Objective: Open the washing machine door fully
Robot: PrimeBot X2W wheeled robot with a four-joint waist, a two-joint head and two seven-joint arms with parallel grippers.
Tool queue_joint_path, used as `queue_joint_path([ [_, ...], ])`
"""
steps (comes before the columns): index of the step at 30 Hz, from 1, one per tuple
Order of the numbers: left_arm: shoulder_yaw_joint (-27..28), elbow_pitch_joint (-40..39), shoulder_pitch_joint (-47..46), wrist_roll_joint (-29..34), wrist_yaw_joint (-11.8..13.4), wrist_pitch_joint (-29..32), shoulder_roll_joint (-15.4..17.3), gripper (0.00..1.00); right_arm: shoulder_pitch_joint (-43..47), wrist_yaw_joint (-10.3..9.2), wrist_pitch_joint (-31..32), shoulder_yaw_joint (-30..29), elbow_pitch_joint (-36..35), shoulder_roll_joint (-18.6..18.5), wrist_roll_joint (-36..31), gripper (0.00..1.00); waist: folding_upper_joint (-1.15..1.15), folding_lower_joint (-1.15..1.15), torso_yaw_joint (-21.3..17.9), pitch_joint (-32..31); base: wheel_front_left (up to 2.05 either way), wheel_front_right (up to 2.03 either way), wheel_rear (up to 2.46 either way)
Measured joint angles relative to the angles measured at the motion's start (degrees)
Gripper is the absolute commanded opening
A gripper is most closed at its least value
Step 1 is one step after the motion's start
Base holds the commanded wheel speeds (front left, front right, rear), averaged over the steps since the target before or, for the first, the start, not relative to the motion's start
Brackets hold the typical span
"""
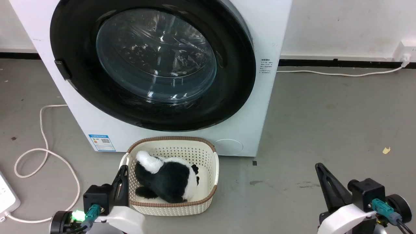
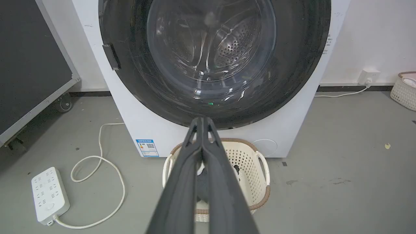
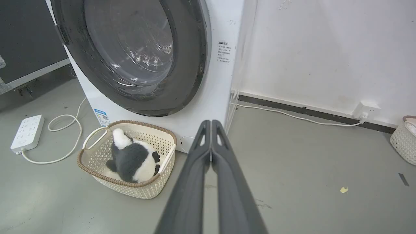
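Observed: the big white front-loading washing machine [image 1: 169, 139] stands on the grey floor against the wall. Its large round glossy black door with the bulging clear glass centre [image 1: 152, 58] sits flat against the machine's front. No gap can be made out at its rim, so it is judged shut.

A small dark tab [image 1: 62, 69] projects from the door's rim on the robot's left. It is taken to be the pull point, with the hinge on the opposite side, though no hinge is visible.

Left gripper [image 1: 123, 169]: fingers pressed together, holding nothing, raised in the air, back from and above a cream perforated plastic basket with a brown woven rim [image 1: 213, 162]. The basket sits on the floor just before the machine and holds a black-and-white plush toy [image 1: 169, 178].

Right gripper [image 1: 319, 166]: fingers pressed together, holding nothing, raised well above bare floor and well apart from the machine.

Step in hand: the start, with the approach not yet made and the door untouched.

Next move, as judged: the left arm lies nearer the tab. It must come to the tab's height, spread its fingers or hook a fingertip behind the tab, and pull outward along the door's arc.

Concern: the basket stands directly below the door. It looks lower than the door's bottom edge, but the arm's clearance over it needs care.
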Motion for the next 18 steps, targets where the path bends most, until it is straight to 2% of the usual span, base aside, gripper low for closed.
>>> queue_joint_path([
  [18,-0.01,0.0,0.0,0.0,0.0,0.0,0.0,0.0,-0.01,0.0,0.0,-0.02,0.0,0.0,0.0,0.0,0.0,0.0,0.0,0.0,0.0,0.0,0.0],
])
